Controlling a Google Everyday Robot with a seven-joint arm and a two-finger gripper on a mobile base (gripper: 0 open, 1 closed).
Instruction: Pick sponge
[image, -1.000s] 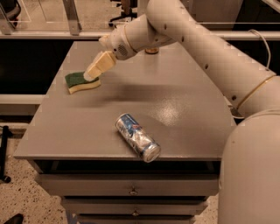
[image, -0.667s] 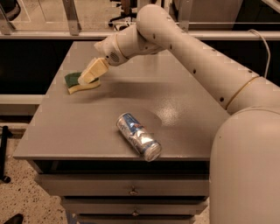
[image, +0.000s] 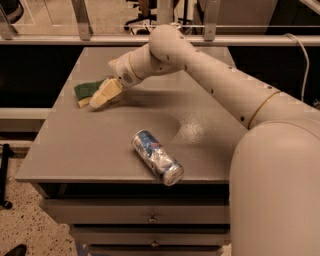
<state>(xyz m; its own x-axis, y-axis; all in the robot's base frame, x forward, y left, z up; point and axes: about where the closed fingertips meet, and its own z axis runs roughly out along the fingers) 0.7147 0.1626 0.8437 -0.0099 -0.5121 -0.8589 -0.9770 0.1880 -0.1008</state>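
The tool (image: 104, 94) is low over the far left part of the counter (image: 100, 145), at the right end of the sponge (image: 85, 90). Its pale tip overlaps that end and seems to touch it. Whether it is open, closed or gripping the sponge, I cannot tell from this angle. The tool points down and to the left, with its tip close to the counter's surface.

There is one sponge. It lies flat near the counter's left edge, toward the back. Its dark green top faces up, and a strip of pale yellow foam shows along its near side. Only its left part is visible, since the tool hides the rest.

There is one can (image: 157, 157), silver with blue markings. It lies on its side near the counter's front edge, well apart from the sponge and the tool. It lies at a slant, with its open-looking end pointing toward the front right.

One arm (image: 200, 75), cream coloured, reaches in from the lower right and crosses over the back half of the counter to the tool.

The counter is grey and bears the sponge, the can and something else at the back, behind the arm. Two drawers (image: 135, 212) show below its front edge, each with a small knob.
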